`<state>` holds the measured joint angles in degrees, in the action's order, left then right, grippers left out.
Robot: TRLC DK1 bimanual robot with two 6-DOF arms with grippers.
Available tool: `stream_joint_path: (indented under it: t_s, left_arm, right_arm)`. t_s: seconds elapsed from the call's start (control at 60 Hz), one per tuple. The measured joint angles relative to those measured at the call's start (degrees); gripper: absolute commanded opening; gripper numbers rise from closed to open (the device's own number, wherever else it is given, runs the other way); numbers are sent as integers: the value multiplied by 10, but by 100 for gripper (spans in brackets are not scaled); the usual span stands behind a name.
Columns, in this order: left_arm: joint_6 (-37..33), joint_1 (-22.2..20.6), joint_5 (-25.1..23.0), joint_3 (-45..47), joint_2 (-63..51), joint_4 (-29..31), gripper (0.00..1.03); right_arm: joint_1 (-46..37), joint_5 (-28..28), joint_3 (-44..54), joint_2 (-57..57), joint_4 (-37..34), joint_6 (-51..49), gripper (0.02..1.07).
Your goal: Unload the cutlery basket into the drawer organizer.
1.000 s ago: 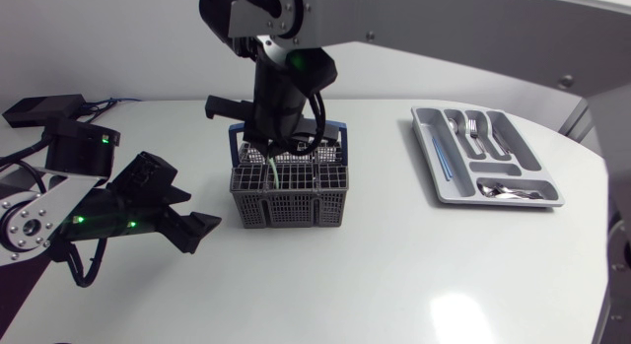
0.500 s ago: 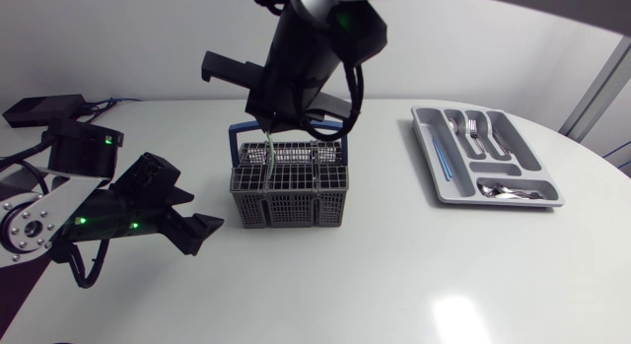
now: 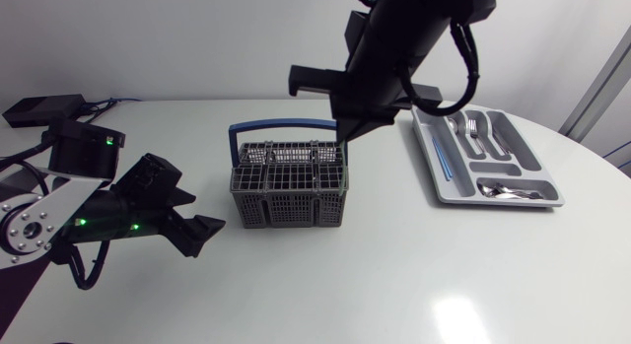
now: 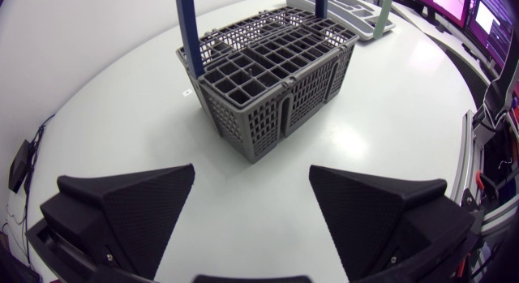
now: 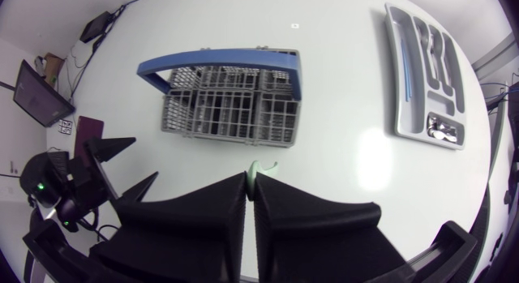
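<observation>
Head view: cutlery basket [image 3: 289, 183] is sitting mid-table; drawer organizer [image 3: 463, 186] is lying at its 2 o'clock, well apart.
Right gripper [image 5: 250, 179]: hanging above, between them, fingers pressing together on a pale green utensil [image 5: 261, 168].
Left gripper [image 4: 251, 173]: resting at the basket's 8 o'clock, fingers spread wide, gripping nothing.
Organizer contents: forks [image 3: 473, 127] and spoons [image 3: 508, 192] are lying in separate compartments.
In the way: right arm [image 3: 404, 38] is covering the organizer's far-left corner.

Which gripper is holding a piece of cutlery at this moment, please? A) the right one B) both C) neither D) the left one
A: the right gripper is shut on a pale green utensil, while the left gripper stands open and empty, short of the cutlery basket.
</observation>
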<state>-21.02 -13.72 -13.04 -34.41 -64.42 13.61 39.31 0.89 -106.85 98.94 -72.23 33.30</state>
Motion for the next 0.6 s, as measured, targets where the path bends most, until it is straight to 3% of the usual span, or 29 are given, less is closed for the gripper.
stream_joint_path:
  t_s: [0.283, 0.6]
  left_arm:
    - [0, -2, 0, 0, 7, 5, 99]
    - [0, -2, 0, 0, 13, 9, 99]
  right_arm:
    - [-97, 91, 171, -65, 11, -95, 8]
    - [-302, 142, 306, -93, 205, -282, 8]
